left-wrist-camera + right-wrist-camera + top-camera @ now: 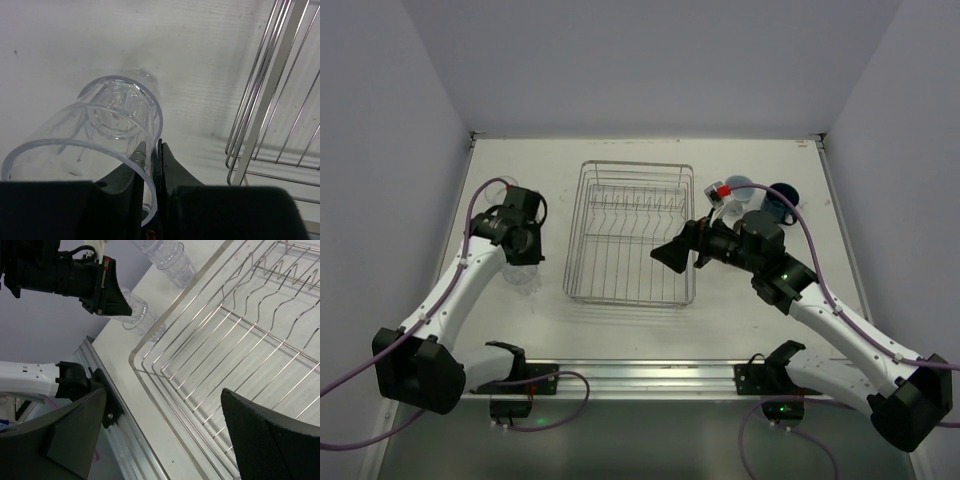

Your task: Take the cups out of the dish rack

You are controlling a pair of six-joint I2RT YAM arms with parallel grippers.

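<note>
An upright clear tumbler (120, 115), inside another one just left of the dish rack (630, 300), is clamped by its rim in the left pincer (151, 147) directly above it, while the right pincer (672, 256) is held wide open and empty at the rack's right side.

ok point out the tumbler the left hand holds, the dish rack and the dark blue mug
clear tumbler (75, 125), left wrist view, side wall
dish rack (577, 230), top view, left side wall
dark blue mug (782, 198), top view, body
</note>
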